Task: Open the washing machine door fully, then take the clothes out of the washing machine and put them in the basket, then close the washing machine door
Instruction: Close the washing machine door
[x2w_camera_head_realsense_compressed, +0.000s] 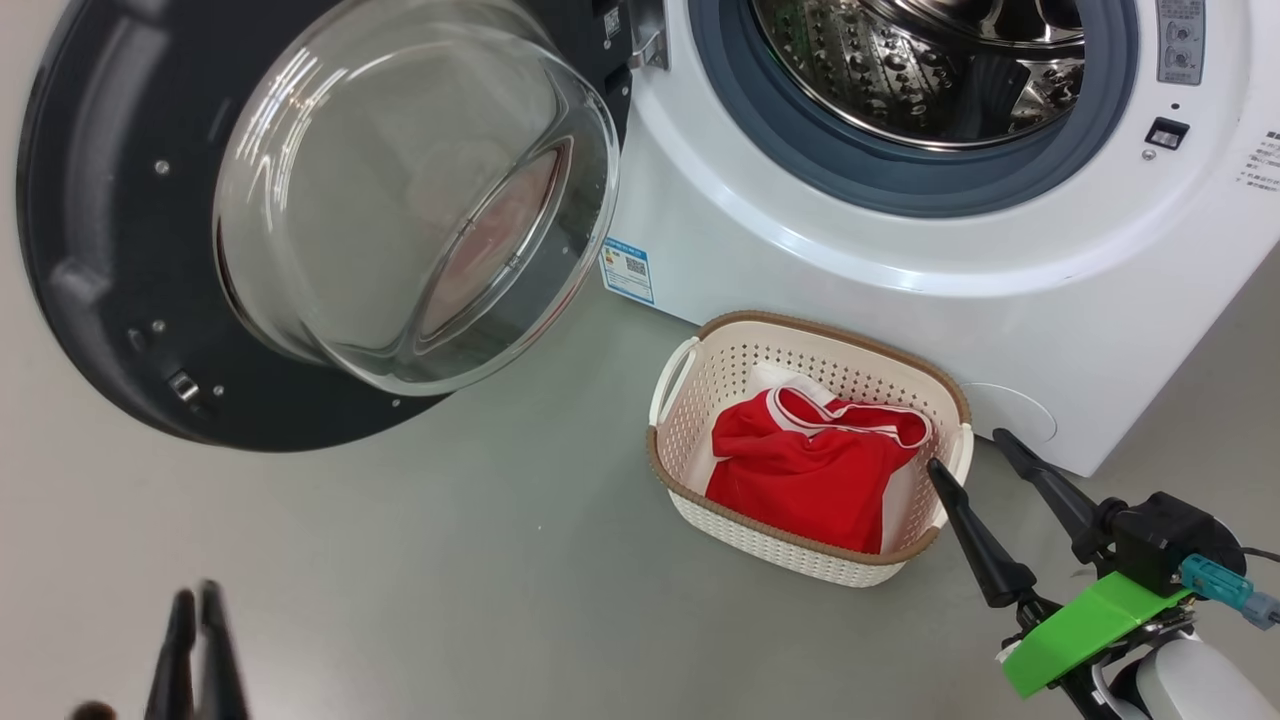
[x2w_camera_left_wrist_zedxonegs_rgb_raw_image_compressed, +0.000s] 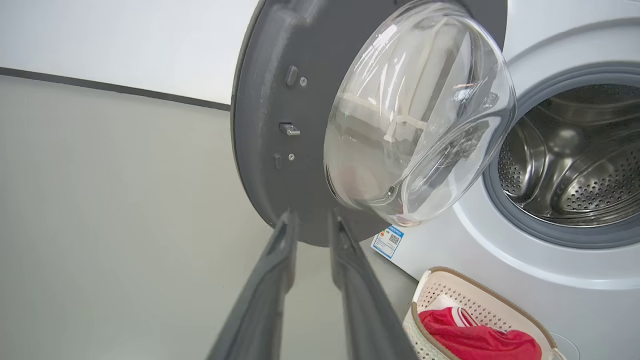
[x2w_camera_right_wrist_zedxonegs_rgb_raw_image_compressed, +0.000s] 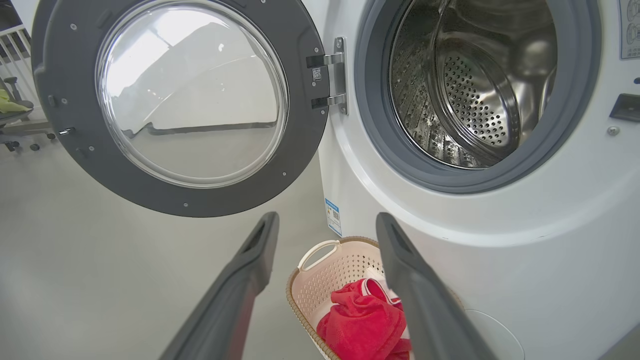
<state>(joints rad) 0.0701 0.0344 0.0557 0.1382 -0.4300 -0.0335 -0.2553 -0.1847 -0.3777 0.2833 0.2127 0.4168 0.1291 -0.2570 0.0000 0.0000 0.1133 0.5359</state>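
The washing machine door (x2w_camera_head_realsense_compressed: 100, 250) stands swung wide open at the left, its glass bowl (x2w_camera_head_realsense_compressed: 410, 190) bulging toward me. The white washing machine (x2w_camera_head_realsense_compressed: 850, 270) shows a bare steel drum (x2w_camera_right_wrist_zedxonegs_rgb_raw_image_compressed: 475, 90). On the floor before it sits the basket (x2w_camera_head_realsense_compressed: 800, 325) with the red clothes (x2w_camera_head_realsense_compressed: 800, 470) lying inside. My right gripper (x2w_camera_head_realsense_compressed: 968, 450) is open just right of the basket, one fingertip (x2w_camera_head_realsense_compressed: 937, 470) by its rim, nothing between the fingers. In the right wrist view the right gripper (x2w_camera_right_wrist_zedxonegs_rgb_raw_image_compressed: 327, 220) hovers over the basket (x2w_camera_right_wrist_zedxonegs_rgb_raw_image_compressed: 320, 250). My left gripper (x2w_camera_head_realsense_compressed: 195, 595) is partly closed and empty, low at the left, below the door (x2w_camera_left_wrist_zedxonegs_rgb_raw_image_compressed: 260, 150).
Grey floor (x2w_camera_head_realsense_compressed: 450, 520) spreads left of the basket under the open door. A blue label sticker (x2w_camera_head_realsense_compressed: 627, 270) and a round white cap (x2w_camera_head_realsense_compressed: 1010, 415) mark the washer's lower front. An office chair (x2w_camera_right_wrist_zedxonegs_rgb_raw_image_compressed: 15, 110) stands far off behind the door.
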